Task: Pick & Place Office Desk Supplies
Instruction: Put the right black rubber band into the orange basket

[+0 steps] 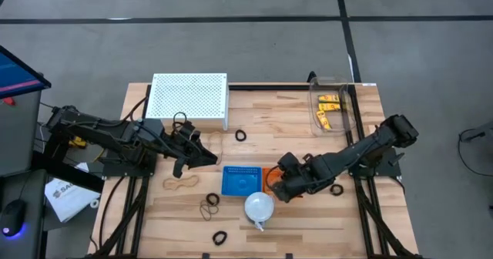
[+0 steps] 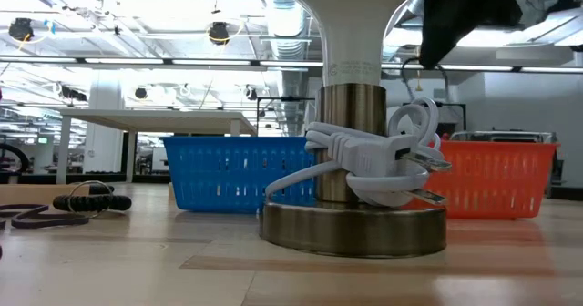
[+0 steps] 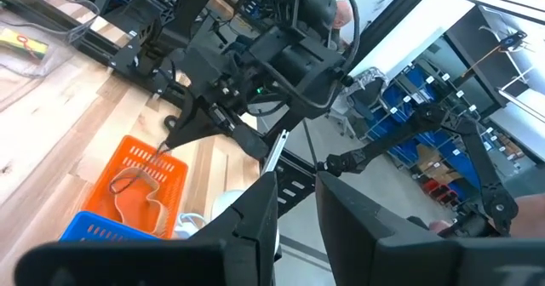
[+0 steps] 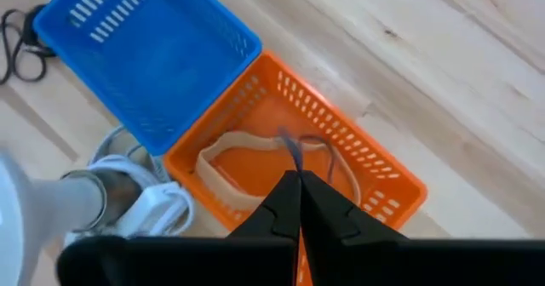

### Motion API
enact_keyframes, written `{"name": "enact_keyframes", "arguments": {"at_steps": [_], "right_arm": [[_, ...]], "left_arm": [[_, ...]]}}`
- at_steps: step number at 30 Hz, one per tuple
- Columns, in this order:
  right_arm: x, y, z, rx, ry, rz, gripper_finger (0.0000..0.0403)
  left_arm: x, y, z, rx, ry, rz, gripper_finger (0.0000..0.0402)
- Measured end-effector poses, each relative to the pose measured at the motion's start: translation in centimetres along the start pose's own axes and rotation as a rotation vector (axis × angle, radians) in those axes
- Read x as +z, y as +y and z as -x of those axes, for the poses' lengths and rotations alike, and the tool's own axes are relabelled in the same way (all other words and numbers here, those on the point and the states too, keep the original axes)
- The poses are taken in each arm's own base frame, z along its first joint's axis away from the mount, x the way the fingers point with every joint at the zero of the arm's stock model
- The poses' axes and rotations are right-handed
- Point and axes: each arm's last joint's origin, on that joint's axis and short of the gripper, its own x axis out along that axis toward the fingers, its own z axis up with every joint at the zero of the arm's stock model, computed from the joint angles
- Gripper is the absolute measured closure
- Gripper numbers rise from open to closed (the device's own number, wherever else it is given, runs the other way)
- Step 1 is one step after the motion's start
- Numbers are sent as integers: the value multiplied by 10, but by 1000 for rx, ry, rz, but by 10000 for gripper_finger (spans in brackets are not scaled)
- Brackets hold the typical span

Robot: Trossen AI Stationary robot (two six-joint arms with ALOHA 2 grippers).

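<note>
A tan rubber-band loop (image 4: pixel 255 154) is seen lying in the orange basket (image 4: pixel 375 188), with a thinner dark loop beside it. The right gripper (image 4: pixel 298 180) is held just above that basket, its fingers pressed together on the dark loop, which hangs down into the basket. The blue basket (image 4: pixel 145 56) touches the orange one and appears empty. Yellow clips (image 1: pixel 330 109) are held in a clear bin (image 1: pixel 339 85) at the worktop's (image 1: pixel 308 228) far right corner. More loops (image 1: pixel 181 184) and black rings (image 1: pixel 219 237) lie loose on the worktop. The left gripper (image 1: pixel 206 157) is raised near a white perforated box (image 1: pixel 189 97), fingers slightly parted and empty.
</note>
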Motion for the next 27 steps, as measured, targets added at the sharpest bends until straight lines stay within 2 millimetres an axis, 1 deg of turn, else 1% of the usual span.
{"name": "enact_keyframes", "arguments": {"at_steps": [2, 8, 11, 15, 23, 25, 27], "right_arm": [[-1, 1, -2, 15, -4, -16, 403], [-10, -3, -20, 14, 0, -57, 401], [-12, -4, -24, 23, 2, -110, 384], [-13, -6, -28, 18, 24, -176, 331], [-21, -7, -31, 23, 92, -231, 199], [-21, -6, -31, 31, 110, -255, 175], [-22, -6, -31, 29, 140, -288, 159]], "left_arm": [[0, 0, 0, 0, 0, 0, 325], [0, 0, 0, 0, 1, -2, 325], [0, 0, 0, 0, 1, -2, 325], [0, 0, 0, 0, 1, -2, 325], [0, 0, 0, 0, 2, -9, 325], [0, 0, 0, 0, 2, -9, 325], [0, 0, 0, 0, 2, -10, 325]]}}
